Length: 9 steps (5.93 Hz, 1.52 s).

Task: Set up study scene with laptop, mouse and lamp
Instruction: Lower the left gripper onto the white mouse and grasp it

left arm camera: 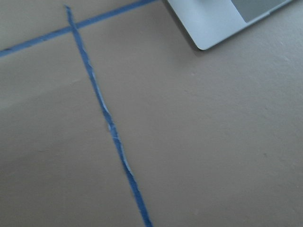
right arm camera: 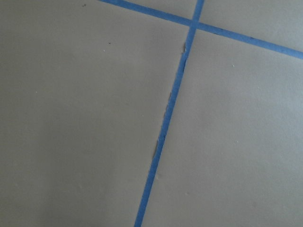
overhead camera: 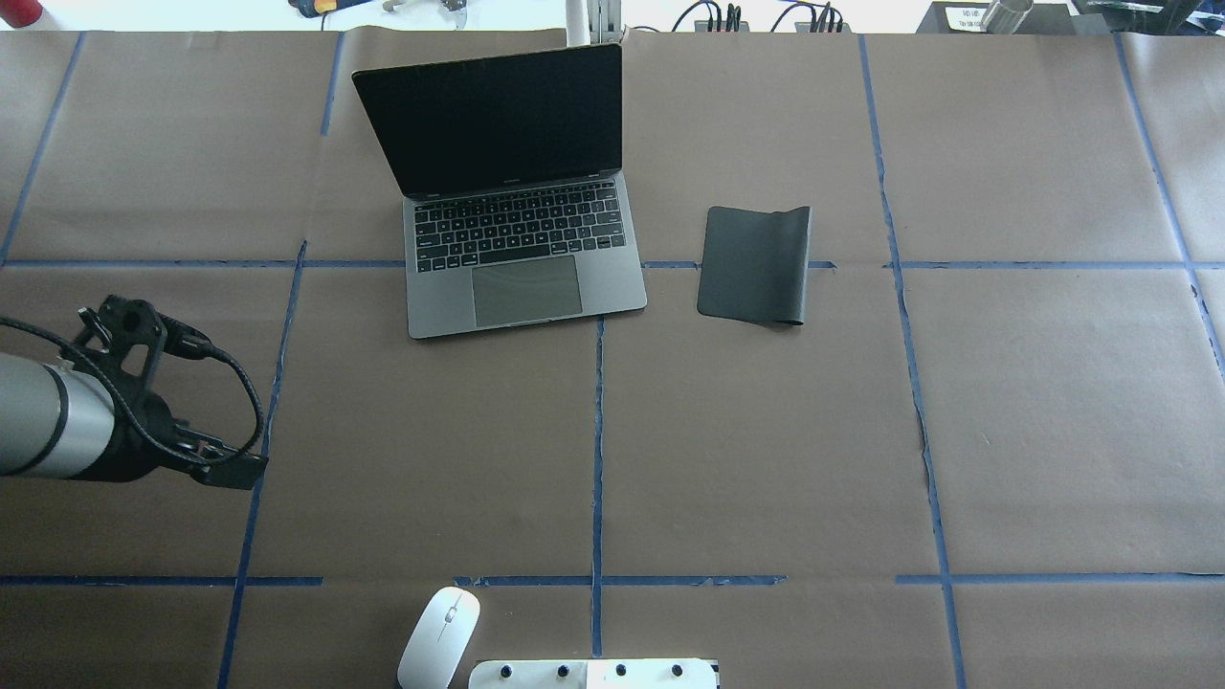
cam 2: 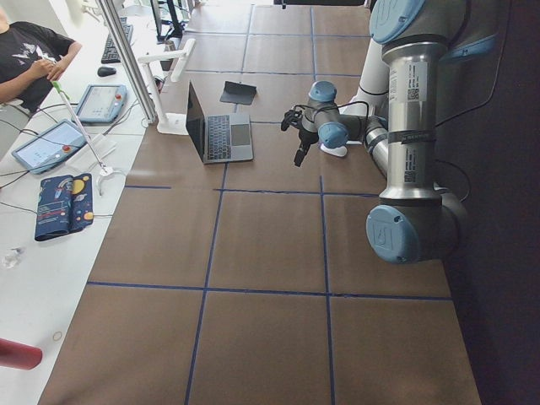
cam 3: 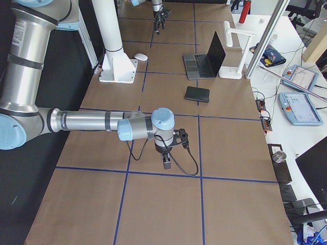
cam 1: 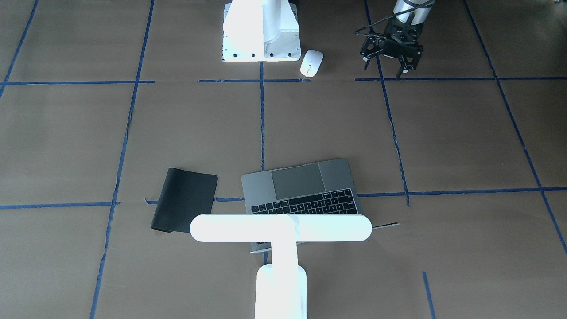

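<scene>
The laptop point(overhead camera: 517, 239) stands open at the far middle of the table, screen dark; it also shows in the front view point(cam 1: 305, 190), and its front corner shows in the left wrist view point(left arm camera: 218, 23). The white mouse point(overhead camera: 438, 636) lies near the robot base, beside the white mount; it also shows in the front view point(cam 1: 311, 63). The white lamp point(cam 1: 281, 228) stands behind the laptop's screen. My left gripper point(cam 1: 383, 70) hangs open and empty above the table, to the mouse's side. My right gripper point(cam 3: 166, 162) hovers low over bare table far from all items; it is open.
A black mat point(overhead camera: 756, 263) lies right of the laptop, one edge curled. The white bolted mount point(cam 1: 261, 31) stands at the table's near edge. Blue tape lines point(right arm camera: 165, 118) cross the brown table cover. A side desk with tablets point(cam 3: 301, 102) lies beyond the far edge.
</scene>
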Each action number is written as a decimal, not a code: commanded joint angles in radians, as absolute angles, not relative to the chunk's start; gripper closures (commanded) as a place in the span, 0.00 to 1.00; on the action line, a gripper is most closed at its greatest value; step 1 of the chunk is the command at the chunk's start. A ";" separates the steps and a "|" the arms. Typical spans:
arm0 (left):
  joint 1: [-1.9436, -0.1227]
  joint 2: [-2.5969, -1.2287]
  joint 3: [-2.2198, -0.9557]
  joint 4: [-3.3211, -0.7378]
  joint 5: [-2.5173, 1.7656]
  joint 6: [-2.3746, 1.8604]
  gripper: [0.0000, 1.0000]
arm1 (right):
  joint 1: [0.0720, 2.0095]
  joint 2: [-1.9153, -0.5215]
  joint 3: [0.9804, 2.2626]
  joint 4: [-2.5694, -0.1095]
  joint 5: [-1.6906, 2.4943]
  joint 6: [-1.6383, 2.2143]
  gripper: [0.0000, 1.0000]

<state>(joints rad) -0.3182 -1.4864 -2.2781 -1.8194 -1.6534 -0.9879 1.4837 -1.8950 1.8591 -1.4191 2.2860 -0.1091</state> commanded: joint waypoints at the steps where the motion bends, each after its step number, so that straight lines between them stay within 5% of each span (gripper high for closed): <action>1: -0.084 -1.508 -2.275 -1.816 -1.486 -1.141 0.00 | 1.514 -1.917 1.858 -1.417 2.295 -0.129 0.00; 5: 0.009 -1.780 -2.130 -1.669 -1.466 -1.197 0.00 | 1.514 -1.919 1.850 -1.416 2.295 -0.124 0.00; 9: 0.020 -1.790 -2.091 -1.674 -1.473 -1.183 0.01 | 1.514 -1.919 1.848 -1.417 2.295 -0.120 0.00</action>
<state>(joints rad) 0.0128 -1.7895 -2.0981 -1.6714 -1.4701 -1.1831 1.5140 -1.9191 1.8489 -1.4170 2.2948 -0.1204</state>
